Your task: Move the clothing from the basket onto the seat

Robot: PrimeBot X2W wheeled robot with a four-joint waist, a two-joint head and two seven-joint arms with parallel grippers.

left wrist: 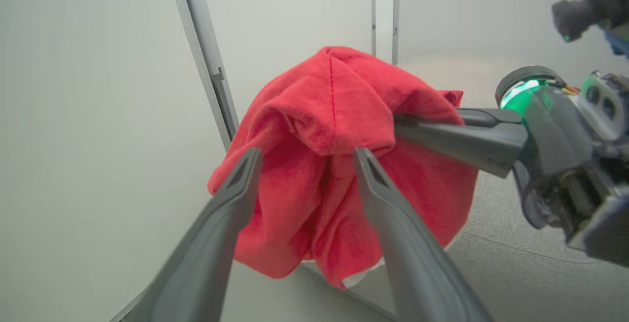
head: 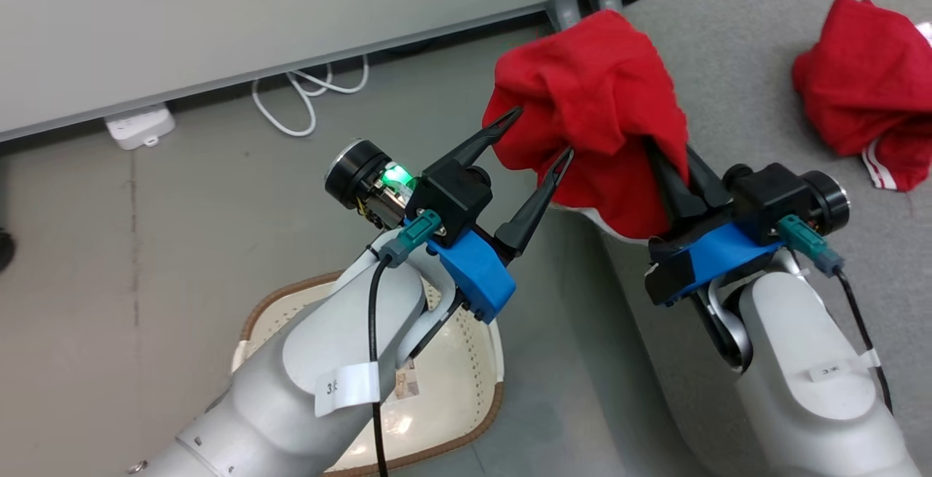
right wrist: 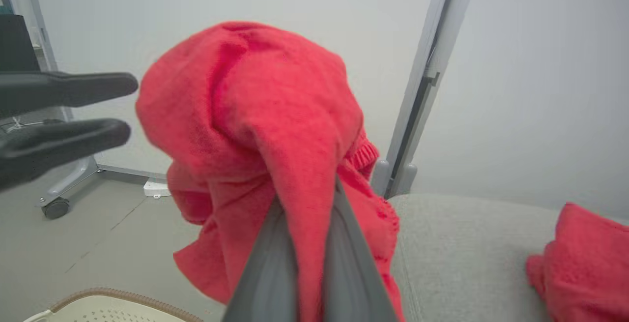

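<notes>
Head view: grey seat (head: 764, 62), pale wall (head: 218, 11), power strip (head: 138, 126) on floor (head: 109, 258).

White tag (head: 348, 387) on left forearm (head: 291, 364): "3" plus an unclear mark; second tag (head: 837, 371) on right forearm (head: 790, 317) likewise.

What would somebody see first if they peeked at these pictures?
A bright red garment bunched up in the air, pinched by the right gripper over the edge of the grey seat, with the left gripper open beside it. Next, a second red garment lying on the seat, and the white basket on the floor below.
</notes>
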